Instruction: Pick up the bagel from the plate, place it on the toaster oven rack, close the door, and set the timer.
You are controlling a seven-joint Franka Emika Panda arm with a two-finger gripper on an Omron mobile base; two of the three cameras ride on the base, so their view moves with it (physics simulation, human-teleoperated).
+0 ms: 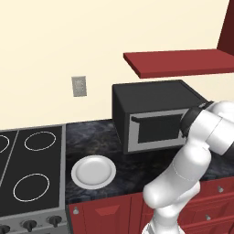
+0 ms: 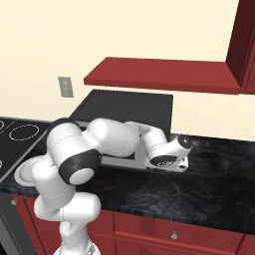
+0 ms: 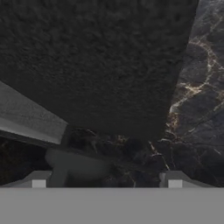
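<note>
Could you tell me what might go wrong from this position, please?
The door looks shut and the plate bare, so the bagel is probably inside; the timer may be what is left. The open gripper sits low by the toaster oven, so it might scrape the counter or shove the oven.

glossy white rounded arm [image 1: 192, 160] with dark joint bands.

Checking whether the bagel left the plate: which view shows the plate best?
Left base view: the whole plate lies bare on the counter beside the stove. Right base view catches only its rim behind the arm.
</note>
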